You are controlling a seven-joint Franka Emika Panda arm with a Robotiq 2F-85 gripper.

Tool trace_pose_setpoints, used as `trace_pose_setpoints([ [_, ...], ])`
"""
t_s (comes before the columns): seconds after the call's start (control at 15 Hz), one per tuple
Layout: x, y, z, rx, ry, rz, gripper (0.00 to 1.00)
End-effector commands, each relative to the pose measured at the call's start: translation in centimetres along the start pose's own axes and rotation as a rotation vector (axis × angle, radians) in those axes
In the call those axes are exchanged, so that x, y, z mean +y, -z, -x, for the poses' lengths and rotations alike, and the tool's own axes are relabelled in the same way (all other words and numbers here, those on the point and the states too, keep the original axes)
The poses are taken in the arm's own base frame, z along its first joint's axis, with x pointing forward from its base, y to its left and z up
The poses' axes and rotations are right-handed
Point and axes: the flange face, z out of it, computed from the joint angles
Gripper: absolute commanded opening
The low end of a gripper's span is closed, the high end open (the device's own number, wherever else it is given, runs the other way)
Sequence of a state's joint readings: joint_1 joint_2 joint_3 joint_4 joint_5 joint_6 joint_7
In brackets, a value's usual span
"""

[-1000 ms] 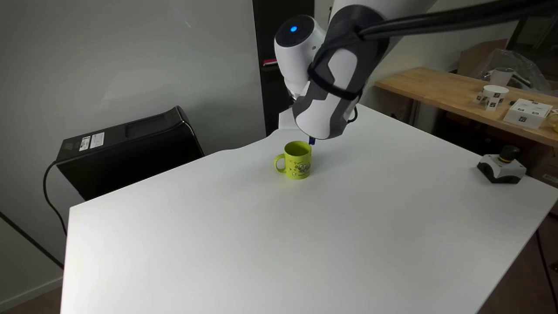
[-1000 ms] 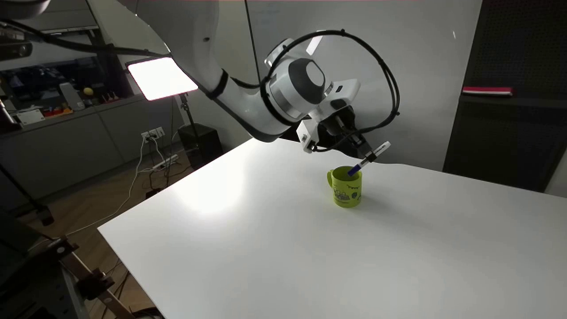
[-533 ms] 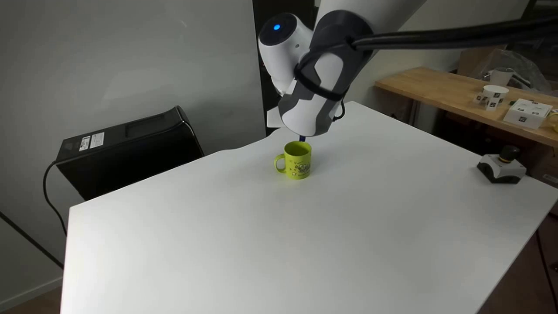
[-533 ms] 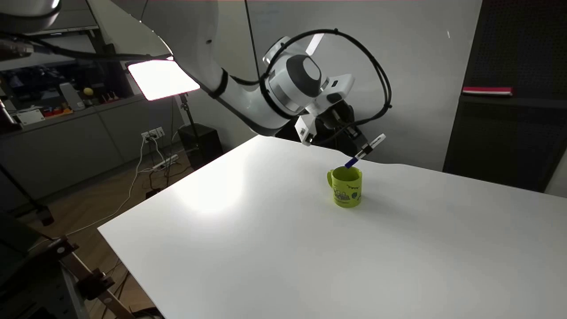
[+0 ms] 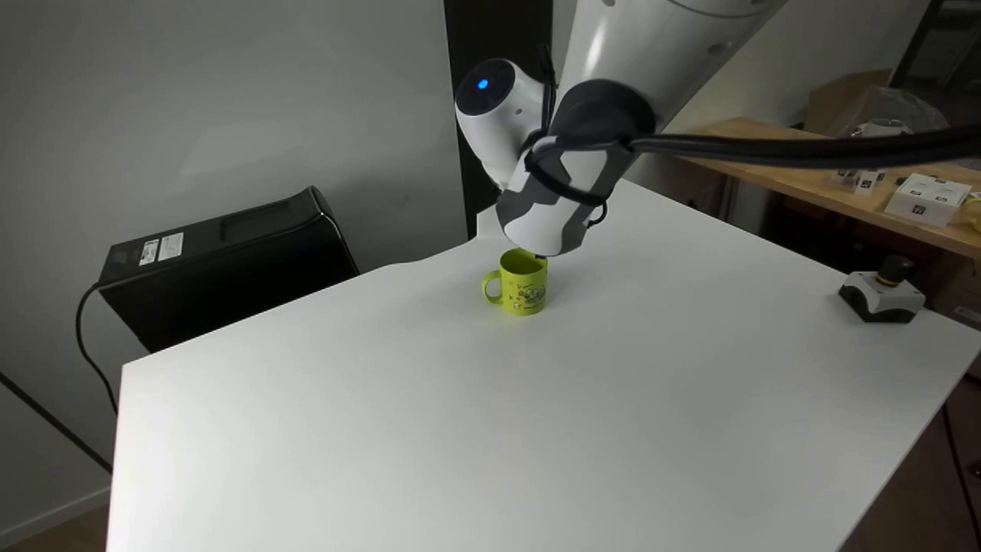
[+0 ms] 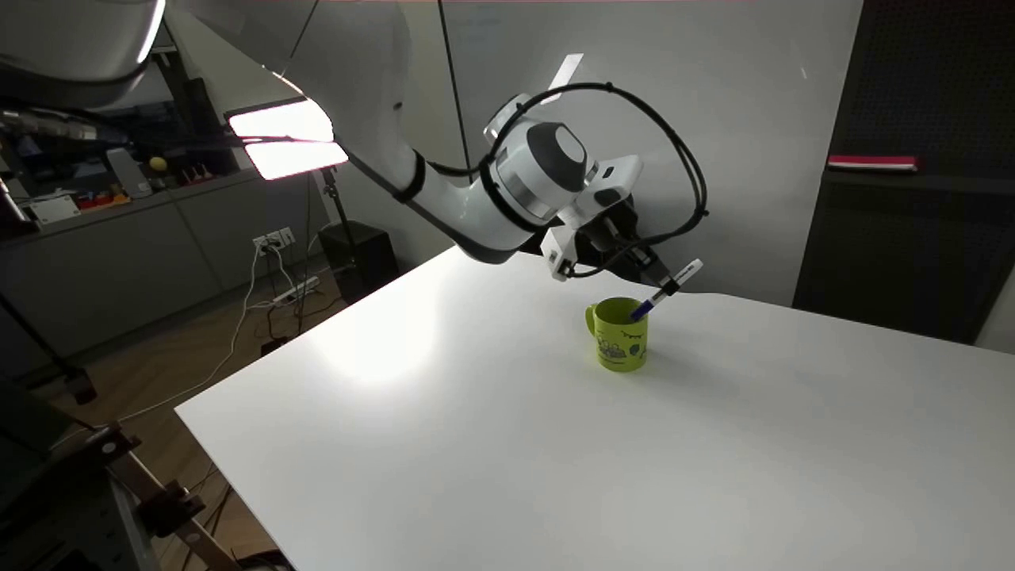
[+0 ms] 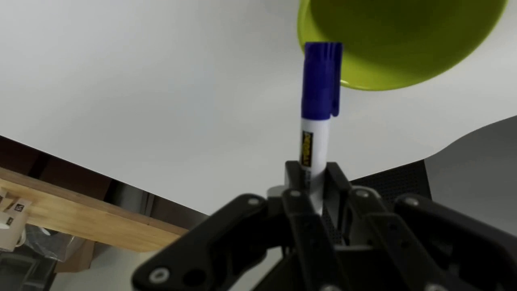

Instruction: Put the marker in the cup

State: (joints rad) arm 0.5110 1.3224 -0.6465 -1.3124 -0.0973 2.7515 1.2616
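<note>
The gripper (image 7: pixel 315 173) is closed in to the thickness of the marker (image 7: pixel 316 127), with its fingers (image 7: pixel 339 182) against both sides of the white barrel (image 7: pixel 320 149); the marker is held, its blue cap (image 7: pixel 319 81) leading away from the gripper towards the cup (image 6: pixel 621 341); in an exterior view it is tilted, cap low at the cup's mouth, white tail raised to the right of the cup; in the wrist view the cap overlaps the rim (image 7: pixel 375 87); whether it touches the rim, or sits within the cup or just over it, cannot be told.

The arm (image 6: pixel 476 214) reaches in from above and left of the cup in an exterior view; in an exterior view its lower end covers part of the rim and hides the gripper, or nearly all of it; a black cable (image 5: pixel 766 150) runs off to the right, higher than the cup.

The cup is yellow-green and upright on the white table (image 5: pixel 460 429); its handle (image 6: pixel 590 319) is at the left in both exterior views; dark drawings mark its side.

In an exterior view a black case (image 5: pixel 230 268) stands left of the cup, past the table's edge; a button (image 5: pixel 881 291) with a white base and yellow ring sits on the table, well to the right of the cup; a wooden bench (image 5: pixel 805 178) bearing a white box (image 5: pixel 927 201) is up and right of the cup; in an exterior view a bright lamp (image 6: pixel 293 161) is up and left of the cup.
</note>
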Motion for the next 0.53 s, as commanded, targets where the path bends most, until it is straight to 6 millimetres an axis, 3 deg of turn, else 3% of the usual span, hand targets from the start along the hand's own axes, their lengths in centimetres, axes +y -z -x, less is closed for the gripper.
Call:
trace_pose_setpoints([
  [0.0,-0.5,-2.1,-0.1,0.057,-0.024,0.019,0.04],
  [0.47,-0.8,-3.1,-0.1,0.094,-0.028,0.041,0.04],
])
